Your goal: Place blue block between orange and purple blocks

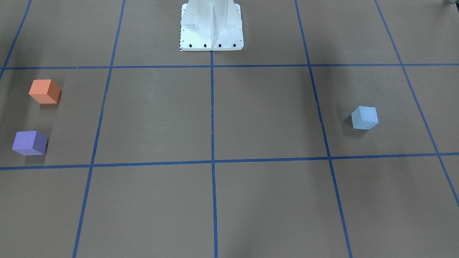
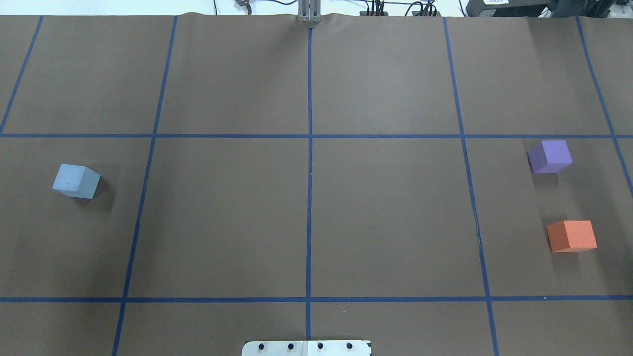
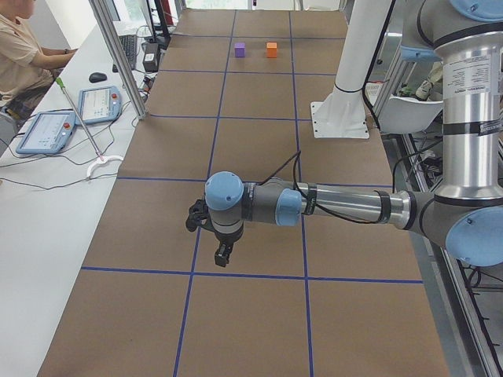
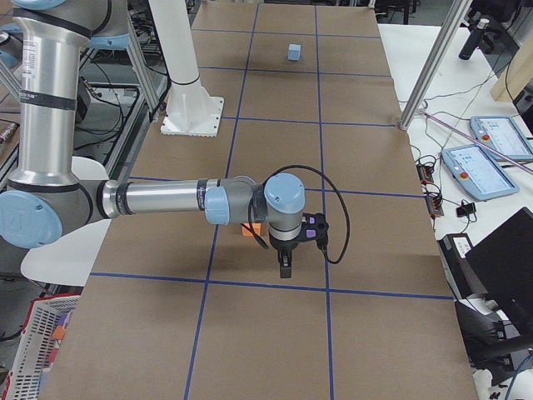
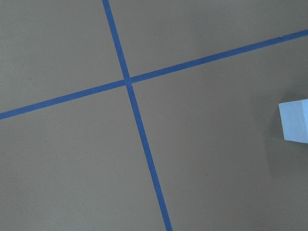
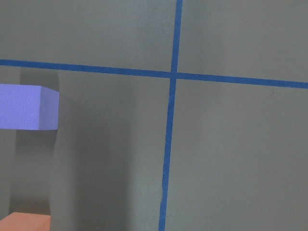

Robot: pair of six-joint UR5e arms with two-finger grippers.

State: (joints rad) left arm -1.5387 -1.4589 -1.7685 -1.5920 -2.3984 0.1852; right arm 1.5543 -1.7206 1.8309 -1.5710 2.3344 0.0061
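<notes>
Blue block (image 2: pixel 75 181) sits far from orange block (image 2: pixel 571 236) and purple block (image 2: pixel 550 156); narrow gap invites knocks. Left pincer (image 3: pixel 224 253), right pincer (image 4: pixel 285 267): state unclear.

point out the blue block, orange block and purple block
blue block (image 2: pixel 74 179), overhead exterior view, on its top face
orange block (image 2: pixel 573 236), overhead exterior view, on its lighter top face
purple block (image 2: pixel 550 155), overhead exterior view, on its top face

The brown paper-covered desk (image 2: pixel 385 212), gridded with blue tape lines (image 2: pixel 309 198), carries a pale blue foam cube (image 2: pixel 75 181) at one end. A purple foam cube (image 2: pixel 549 156) and an orange foam cube (image 2: pixel 571 236) lie near each other at the opposite end.
</notes>
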